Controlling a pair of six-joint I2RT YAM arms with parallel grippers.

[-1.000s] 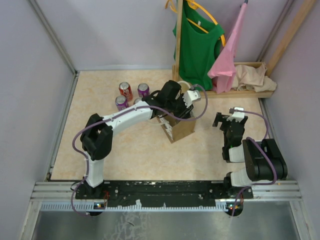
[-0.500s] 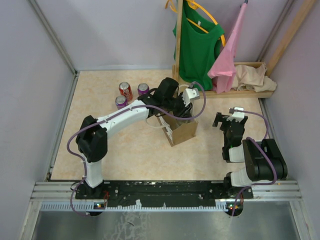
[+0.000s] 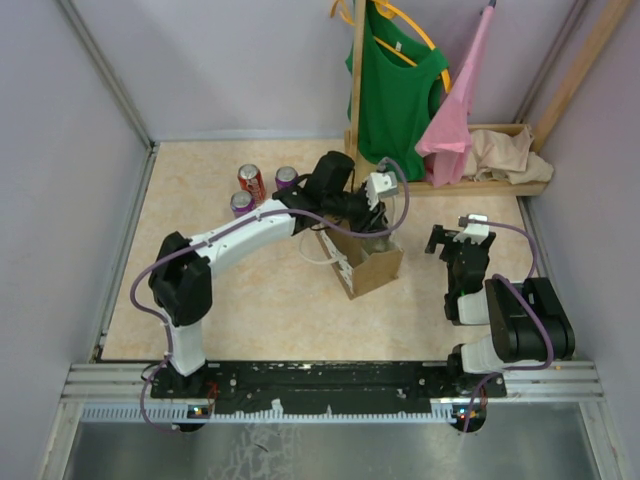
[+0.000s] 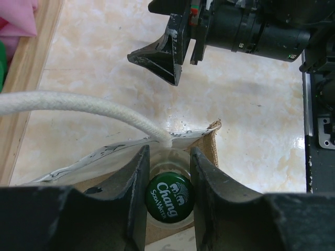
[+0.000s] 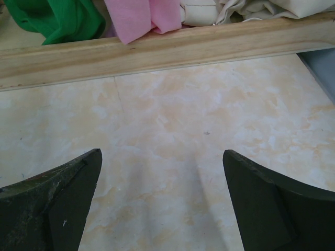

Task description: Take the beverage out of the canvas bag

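Observation:
The tan-brown canvas bag [image 3: 372,268] stands mid-table with a white rope handle [image 4: 78,102] looping off it. My left gripper [image 3: 378,225] reaches into the bag's top and is shut on the neck of a glass bottle with a green "Chang Soda Water" cap [image 4: 169,198]; the black fingers [image 4: 133,193] press both sides of the cap. The bottle's body is hidden inside the bag [image 4: 209,151]. My right gripper [image 3: 455,240] is open and empty to the right of the bag, over bare tabletop [image 5: 162,172].
Three cans [image 3: 250,183] stand at the back left of the bag. A wooden rack base [image 5: 157,49] with green and pink garments [image 3: 400,90] and a beige cloth heap [image 3: 505,152] runs along the back right. Grey walls close both sides.
My left gripper has moved mostly upward, and the bag has slid and tilted rightward with it. The right arm has not moved.

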